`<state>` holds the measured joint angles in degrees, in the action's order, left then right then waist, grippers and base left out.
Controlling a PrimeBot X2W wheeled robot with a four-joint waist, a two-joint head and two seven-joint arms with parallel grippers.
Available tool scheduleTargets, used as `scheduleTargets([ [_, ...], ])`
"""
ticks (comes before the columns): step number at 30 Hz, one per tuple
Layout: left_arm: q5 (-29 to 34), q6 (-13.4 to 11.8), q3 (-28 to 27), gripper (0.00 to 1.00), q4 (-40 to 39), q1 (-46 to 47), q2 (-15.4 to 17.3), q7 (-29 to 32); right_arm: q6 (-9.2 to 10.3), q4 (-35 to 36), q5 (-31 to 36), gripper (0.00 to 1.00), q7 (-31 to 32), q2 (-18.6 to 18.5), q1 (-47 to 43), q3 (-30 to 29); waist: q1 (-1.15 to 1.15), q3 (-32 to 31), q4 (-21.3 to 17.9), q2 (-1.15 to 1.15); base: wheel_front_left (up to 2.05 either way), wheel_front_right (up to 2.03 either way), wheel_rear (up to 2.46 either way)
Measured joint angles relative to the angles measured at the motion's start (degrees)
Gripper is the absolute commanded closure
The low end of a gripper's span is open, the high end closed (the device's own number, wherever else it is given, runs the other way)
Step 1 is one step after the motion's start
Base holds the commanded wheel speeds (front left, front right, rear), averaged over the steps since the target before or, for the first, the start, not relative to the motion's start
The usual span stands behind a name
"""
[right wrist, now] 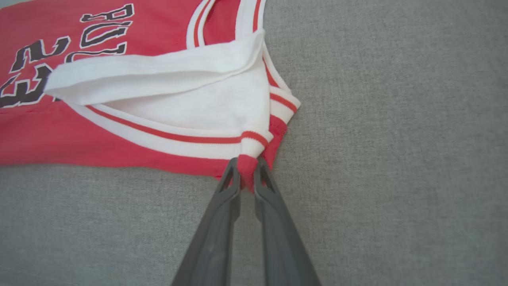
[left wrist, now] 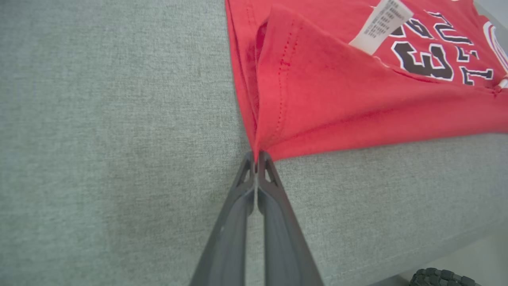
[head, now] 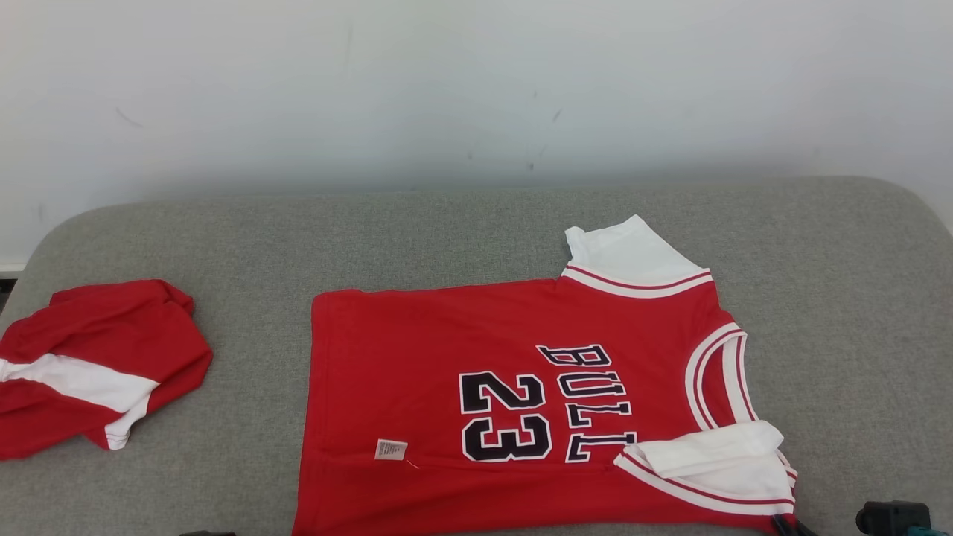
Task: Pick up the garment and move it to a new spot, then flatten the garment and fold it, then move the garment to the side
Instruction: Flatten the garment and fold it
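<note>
The left gripper (left wrist: 256, 157) grips the near hem corner of the jersey (head: 447, 350); the right gripper (right wrist: 247, 174) grips its near shoulder (both jaws clamped on cloth). Lift evenly, keeping that edge taut, and carry it across the jersey's body, spread on the grey padded surface (head: 260, 238), to its far edge.

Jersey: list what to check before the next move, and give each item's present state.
1. The left tool shut on the hem corner of the jersey: ok.
2. The right tool shut on the shoulder corner: ok.
3. The jersey lying flat: not ok; the near white sleeve is folded over the lettering.
4. The second garment apart from the jersey: ok.
5. Bare grey cushion beyond the far edge: ok.
6. Both layers caught at the hem: cannot tell.
</note>
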<state>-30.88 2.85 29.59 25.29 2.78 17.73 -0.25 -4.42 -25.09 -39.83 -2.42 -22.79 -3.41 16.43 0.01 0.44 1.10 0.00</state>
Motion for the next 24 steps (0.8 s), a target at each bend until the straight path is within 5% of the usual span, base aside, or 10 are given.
scheduleTargets([
  [12,-2.21,-1.04,-0.49,1.00,-2.09,-0.60,0.22,3.64,2.46,3.56,-0.52,1.00,4.49,-0.25,-0.95,0.34,0.00,0.39,0.18,0.00,0.00,0.00,0.00],
  [13,-2.31,-1.33,-0.52,1.00,-2.22,-0.79,0.19,3.83,2.54,3.83,-0.85,0.73,4.71,-0.25,-0.95,0.32,0.00,0.45,0.21,0.00,0.00,0.00,0.00],
  [14,-2.42,-1.33,-0.60,1.00,-2.25,-1.01,0.11,4.09,2.82,4.16,-1.04,0.35,5.03,-0.29,-0.96,0.32,0.00,0.51,0.25,0.00,0.00,0.00,0.00],
  [15,-2.66,-1.42,-0.71,0.64,-2.24,-1.23,0.00,4.56,2.91,4.58,-1.25,0.00,5.21,-0.29,-0.98,0.18,0.00,0.57,0.28,0.00,0.00,0.00,0.00],
  [16,-2.92,-1.72,-0.74,0.00,-2.25,-1.33,-0.08,4.85,2.91,4.87,-1.88,0.00,5.53,-0.26,-1.01,-0.10,0.00,0.63,0.31,0.00,0.00,0.00,0.00],
  [21,-3.03,-2.38,-1.20,0.00,-3.72,-1.75,0.49,5.48,2.80,7.16,-4.31,0.00,5.98,-0.41,-2.35,-1.88,0.00,0.84,0.36,0.00,0.00,0.00,0.00],
  [24,-3.43,-2.86,-1.98,0.00,-7.14,-3.02,1.31,5.53,1.18,10.91,-8.51,0.00,5.92,-0.57,-3.87,-4.37,0.00,0.89,0.30,0.00,0.00,0.00,0.00],
])
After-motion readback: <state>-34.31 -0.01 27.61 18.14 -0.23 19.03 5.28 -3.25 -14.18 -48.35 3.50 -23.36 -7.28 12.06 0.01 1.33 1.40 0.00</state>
